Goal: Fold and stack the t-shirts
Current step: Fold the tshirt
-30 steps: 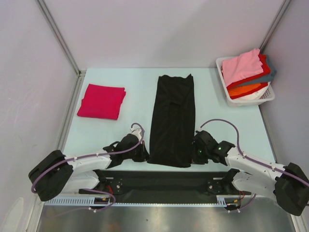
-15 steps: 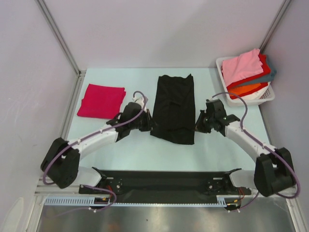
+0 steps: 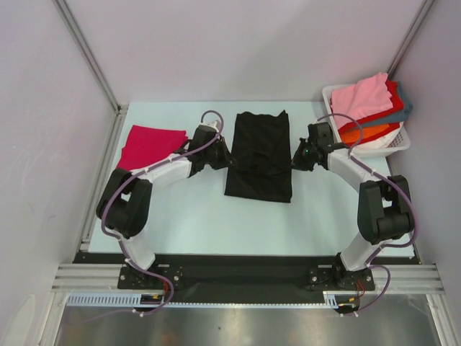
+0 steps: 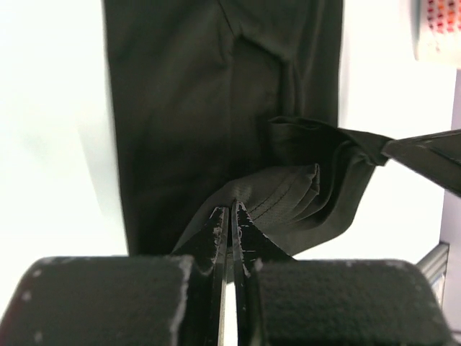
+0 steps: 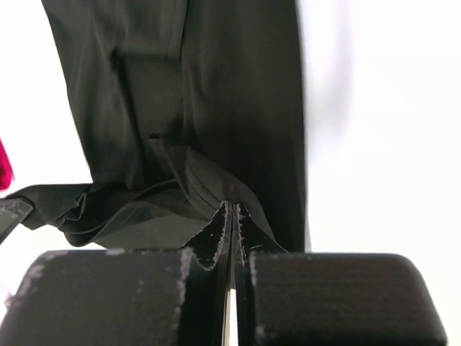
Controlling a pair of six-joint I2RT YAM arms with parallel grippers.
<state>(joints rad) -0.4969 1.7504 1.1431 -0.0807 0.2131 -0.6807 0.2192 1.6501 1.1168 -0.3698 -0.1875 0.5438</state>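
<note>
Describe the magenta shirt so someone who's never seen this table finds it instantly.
Start at the pale table. Near its left edge, left of the black shirt, lies the magenta shirt. It's the only bright shirt outside the white basket.

Bright even light; overexposed wrist backgrounds.

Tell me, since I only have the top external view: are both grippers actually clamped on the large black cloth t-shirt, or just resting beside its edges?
Observer: The left wrist view shows the left gripper shut, with a stitched hem of the black cloth t-shirt pinched between its fingertips.
Operator: And the right one?
Observer: In the right wrist view the right gripper is shut too, pinching a folded edge of the same shirt.
Operator: Is the raised part lying smooth?
Observer: No. The left wrist view shows it bunched into several creased layers above the flat part.
</note>
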